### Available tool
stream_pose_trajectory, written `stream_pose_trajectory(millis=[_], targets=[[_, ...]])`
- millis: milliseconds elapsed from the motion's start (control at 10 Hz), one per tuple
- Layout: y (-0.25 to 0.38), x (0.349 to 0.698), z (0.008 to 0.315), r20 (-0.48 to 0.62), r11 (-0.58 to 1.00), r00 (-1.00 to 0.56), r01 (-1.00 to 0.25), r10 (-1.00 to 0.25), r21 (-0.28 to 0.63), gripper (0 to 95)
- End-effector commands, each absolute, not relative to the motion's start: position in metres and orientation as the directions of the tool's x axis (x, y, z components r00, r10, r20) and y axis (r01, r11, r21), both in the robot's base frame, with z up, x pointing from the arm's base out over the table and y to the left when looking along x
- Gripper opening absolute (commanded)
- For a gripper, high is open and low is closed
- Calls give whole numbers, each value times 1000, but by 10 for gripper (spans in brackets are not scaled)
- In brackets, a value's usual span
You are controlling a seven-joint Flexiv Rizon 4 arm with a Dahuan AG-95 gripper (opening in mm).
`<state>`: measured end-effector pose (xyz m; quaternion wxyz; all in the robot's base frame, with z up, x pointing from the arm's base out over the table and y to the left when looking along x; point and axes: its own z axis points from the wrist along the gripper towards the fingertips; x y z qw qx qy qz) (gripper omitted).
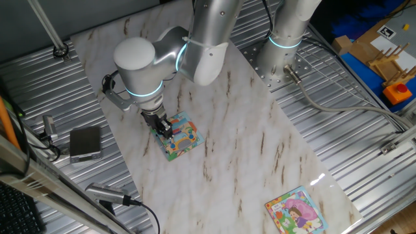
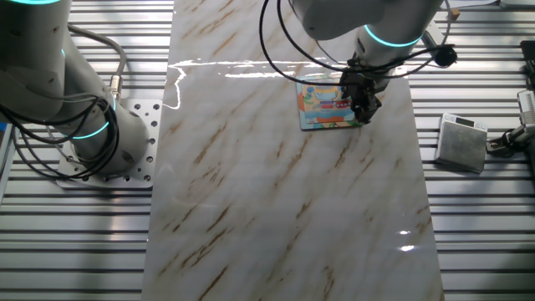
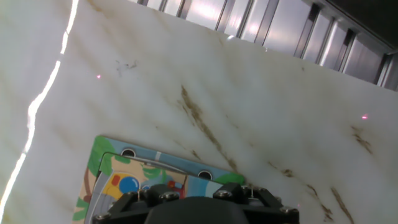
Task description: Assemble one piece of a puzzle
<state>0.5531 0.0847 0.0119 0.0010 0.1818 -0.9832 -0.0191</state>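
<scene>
The puzzle [image 1: 179, 138] is a small square board with a teal, green and orange border, lying on the marble table. It also shows in the other fixed view [image 2: 326, 104] and at the bottom of the hand view [image 3: 134, 174]. My gripper [image 1: 167, 128] points down with its fingertips on or just above the board's left part; in the other fixed view the gripper [image 2: 361, 107] is over the board's right edge. The fingers look close together, but their tips are too small and dark to judge. The piece is not visible on its own; it may be hidden at the fingertips.
A second square puzzle [image 1: 296, 211] showing a pink-dressed girl lies near the table's front right corner. A grey box [image 1: 85, 143] sits on the ribbed metal beside the table. A second arm's base [image 1: 286, 49] stands at the back.
</scene>
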Motion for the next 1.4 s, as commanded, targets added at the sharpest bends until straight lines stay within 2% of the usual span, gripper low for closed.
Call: stream_pose_trajectory(millis=[100,1400], targets=[[86,553,8,-8,934,-934,-356,-356,36,570],[82,563,15,0,933,-933,-359,-359,25,570]])
